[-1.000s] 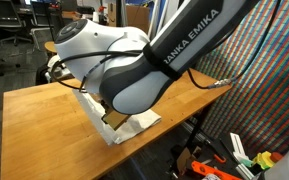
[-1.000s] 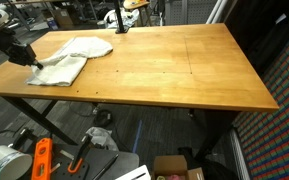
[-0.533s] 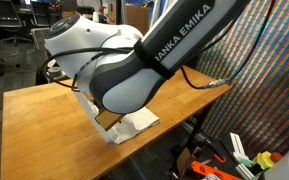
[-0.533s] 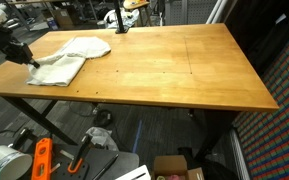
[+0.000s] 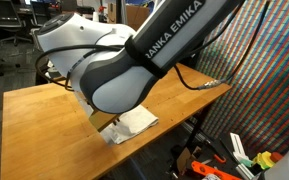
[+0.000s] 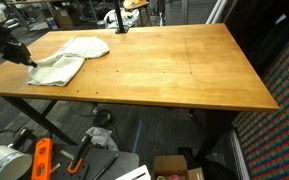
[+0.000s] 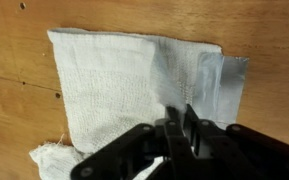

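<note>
A white cloth (image 6: 72, 57) lies crumpled and partly folded at one end of the wooden table (image 6: 174, 70). In the wrist view the cloth (image 7: 124, 80) rises in a fold at my gripper's fingers, with a strip of silver-grey tape along its right side. The two black fingers stand almost together, only a thin slit between them, and a bit of white fabric shows in that slit. In an exterior view the gripper (image 6: 26, 60) sits low at the cloth's outer edge, near the table's corner. The arm's bulky white and black body hides most of the cloth (image 5: 134, 122) in an exterior view.
The table's edges lie close around the cloth on two sides. An orange tool lies on a dark surface beside the table; beneath the table are a cardboard box (image 6: 174, 168) and cables. A black stand (image 6: 119, 20) rises at the far edge. A colourful patterned curtain (image 5: 259, 70) hangs beside the table.
The arm's body has shifted left in the exterior view, covering a little more of the cloth. The gripper has crept slightly along the cloth's outer edge; the cloth has barely moved.
</note>
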Robot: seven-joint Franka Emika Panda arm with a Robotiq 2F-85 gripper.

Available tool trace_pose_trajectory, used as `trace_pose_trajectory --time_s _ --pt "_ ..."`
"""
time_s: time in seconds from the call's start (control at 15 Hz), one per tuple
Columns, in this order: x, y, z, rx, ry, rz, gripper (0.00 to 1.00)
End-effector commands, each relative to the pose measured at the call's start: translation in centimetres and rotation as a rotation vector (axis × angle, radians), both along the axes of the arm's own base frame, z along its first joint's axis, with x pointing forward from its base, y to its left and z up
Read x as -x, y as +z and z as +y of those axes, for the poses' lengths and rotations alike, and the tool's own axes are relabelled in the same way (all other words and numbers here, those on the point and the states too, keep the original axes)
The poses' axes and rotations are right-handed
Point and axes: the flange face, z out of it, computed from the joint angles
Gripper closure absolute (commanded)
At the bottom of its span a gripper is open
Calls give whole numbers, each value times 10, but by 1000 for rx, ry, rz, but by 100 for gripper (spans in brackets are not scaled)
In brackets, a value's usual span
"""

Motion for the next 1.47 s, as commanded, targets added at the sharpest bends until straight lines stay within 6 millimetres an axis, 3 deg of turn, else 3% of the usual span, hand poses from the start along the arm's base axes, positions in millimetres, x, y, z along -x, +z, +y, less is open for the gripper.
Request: trace_pose_trajectory --time_s 0.0,0.4,0.53,0.67,0.93,1.13,1.33,1.4 --pt "0 5 6 -1 17 33 55" --pt "15 39 -21 -32 271 147 8" --pt "9 52 -30 -76 346 172 0" --pt "-15 75 -50 -146 371 166 0" --pt "-88 105 -126 -270 300 189 0" --pt "-141 112 -194 -312 192 197 0" --pt "-187 98 -255 -377 112 220 0" --pt "-198 91 -267 -404 91 223 0"
